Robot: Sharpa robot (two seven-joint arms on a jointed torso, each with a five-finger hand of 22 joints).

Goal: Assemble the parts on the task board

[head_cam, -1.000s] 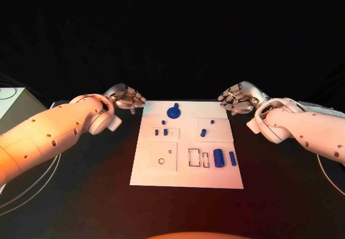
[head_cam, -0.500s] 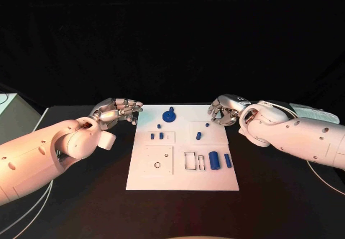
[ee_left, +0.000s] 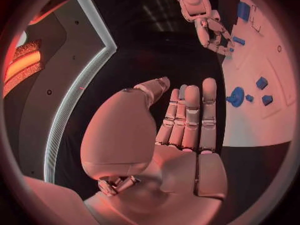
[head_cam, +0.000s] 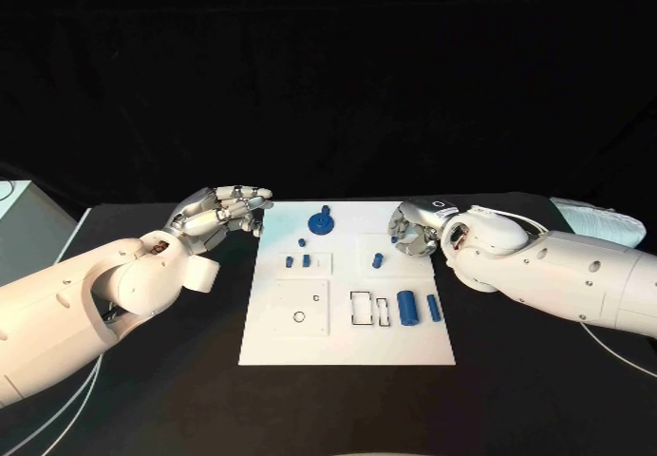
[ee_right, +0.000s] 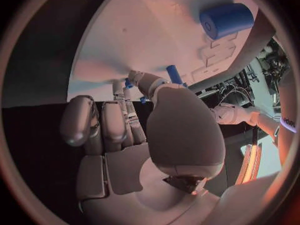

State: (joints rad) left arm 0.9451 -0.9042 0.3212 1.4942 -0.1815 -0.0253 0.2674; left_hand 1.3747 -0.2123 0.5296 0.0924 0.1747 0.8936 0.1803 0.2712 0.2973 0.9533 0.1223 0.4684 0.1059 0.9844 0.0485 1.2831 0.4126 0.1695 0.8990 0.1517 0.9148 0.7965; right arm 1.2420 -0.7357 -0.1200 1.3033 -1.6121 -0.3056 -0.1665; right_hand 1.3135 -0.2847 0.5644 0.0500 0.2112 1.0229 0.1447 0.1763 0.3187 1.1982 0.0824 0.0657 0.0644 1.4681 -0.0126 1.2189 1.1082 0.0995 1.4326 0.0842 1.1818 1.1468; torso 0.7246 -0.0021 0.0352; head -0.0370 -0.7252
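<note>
Black table [head_cam: 164, 380] bears task board [head_cam: 343, 342]; right robot hand [head_cam: 414, 231] seemingly empty above it.

task board [head_cam: 274, 344] near half: square plate, rectangular outlines, blue cylinders | right hand [head_cam: 415, 231] over far right edge, by small pegs [head_cam: 380, 257] | left hand [head_cam: 222, 211] off board's far left corner

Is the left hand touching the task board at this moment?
Apart. The left wrist view shows the left hand with straight fingers over dark table, short of the task board; in the head view it hangs off the board's far left corner.
</note>
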